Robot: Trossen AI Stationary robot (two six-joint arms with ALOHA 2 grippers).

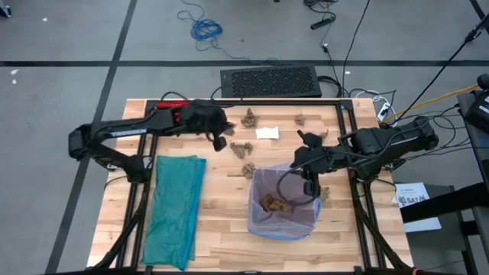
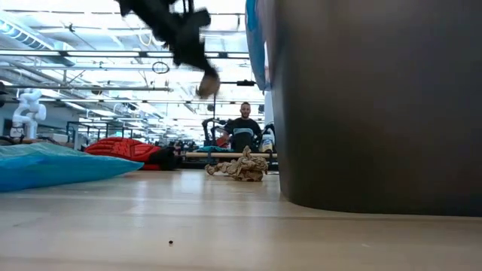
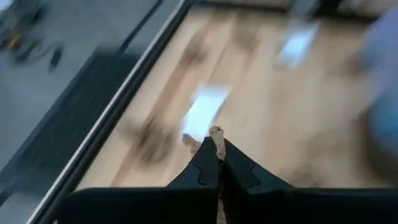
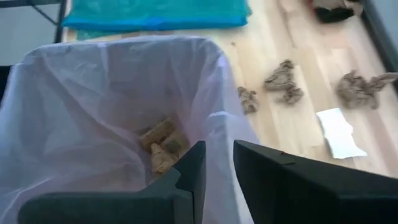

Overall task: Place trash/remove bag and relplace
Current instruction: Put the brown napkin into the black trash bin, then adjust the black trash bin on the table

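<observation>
A bin lined with the pale translucent bag (image 1: 261, 186) stands near the table's middle right, with brown trash wads (image 4: 163, 146) in its bottom. My right gripper (image 1: 309, 186) is at the bag's right rim, part open. My left gripper (image 1: 220, 143) hangs above the table left of the bin, shut on a small brown wad (image 3: 216, 132). Loose wads (image 1: 243, 149) (image 1: 250, 117) (image 1: 300, 119) and a white scrap (image 1: 267, 133) lie on the wood at the far side. My left gripper pinches the small brown wad between its two fingertips (image 3: 205, 155), and the wad's end (image 3: 216, 131) sticks out past them. The fingers slant downward from the table's left. The wad is lifted clear of the table (image 2: 206, 86). My right gripper hovers over the bag's rim (image 4: 217, 124) with its two fingers a little apart, holding nothing. The fingers slant down from the table's right. The bag stays in the bin, its rim spread open.
A teal-green bag (image 1: 177, 206) lies flat at the table's left. A red glove (image 1: 172, 103) lies at the far left edge, and a black grille (image 1: 269, 80) sits beyond the far edge. In the low view a person (image 2: 245, 124) sits far behind the table.
</observation>
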